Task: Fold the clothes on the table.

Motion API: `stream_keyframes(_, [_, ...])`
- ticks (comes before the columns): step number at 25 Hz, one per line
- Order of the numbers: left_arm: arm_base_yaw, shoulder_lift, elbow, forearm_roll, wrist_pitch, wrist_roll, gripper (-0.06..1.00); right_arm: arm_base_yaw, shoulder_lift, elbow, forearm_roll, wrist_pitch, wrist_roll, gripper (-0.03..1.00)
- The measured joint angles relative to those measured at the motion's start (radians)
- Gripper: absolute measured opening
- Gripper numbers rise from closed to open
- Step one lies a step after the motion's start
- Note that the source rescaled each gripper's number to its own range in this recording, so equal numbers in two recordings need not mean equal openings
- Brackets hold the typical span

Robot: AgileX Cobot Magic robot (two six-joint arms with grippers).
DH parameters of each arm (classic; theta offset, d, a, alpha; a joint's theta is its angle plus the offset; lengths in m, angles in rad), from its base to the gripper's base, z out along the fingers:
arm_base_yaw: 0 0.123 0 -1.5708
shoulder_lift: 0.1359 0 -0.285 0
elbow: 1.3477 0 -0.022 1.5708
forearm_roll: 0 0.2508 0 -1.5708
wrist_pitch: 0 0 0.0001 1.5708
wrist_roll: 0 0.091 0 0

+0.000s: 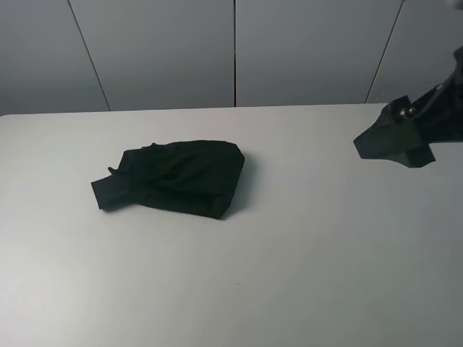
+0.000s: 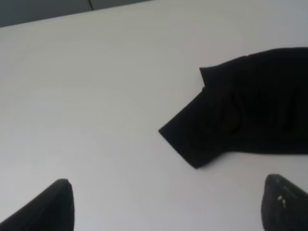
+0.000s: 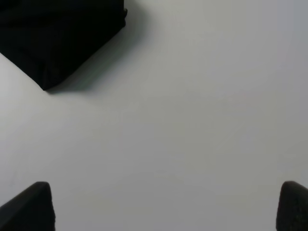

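A broad white bench (image 1: pixel 304 275) is seen spanning the scene, its far edge set against grey wall panels (image 1: pixel 166 50). The black T-shirt (image 1: pixel 177 177) is shown lying folded into a compact bundle on the bench, left of centre and nearer the far edge than the near one, with one sleeve end protruding toward the left edge. No print is visible on the cloth. The right pincer (image 3: pixel 163 207) is held above bare bench near the far right corner, well apart from the shirt, its fingers spread wide and empty. The left pincer (image 2: pixel 166 207) is likewise spread and empty, high above the bench
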Motion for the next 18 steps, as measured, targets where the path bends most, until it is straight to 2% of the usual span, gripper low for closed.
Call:
stream_keyframes(5, [0.000,-0.216,0.180,0.019,0.010,-0.026,1.00,0.000,-0.237,0.022,0.003,0.133,0.000,1.00])
stream_keyframes(9, [0.000,-0.407,0.270,0.019,0.013,-0.034,1.00,0.000,-0.404,0.054,0.008,0.215,-0.006,1.00])
stream_keyframes(18, [0.000,-0.669,0.370,0.019,0.068,-0.077,1.00,0.000,-0.711,0.124,0.049,0.246,-0.011,1.00])
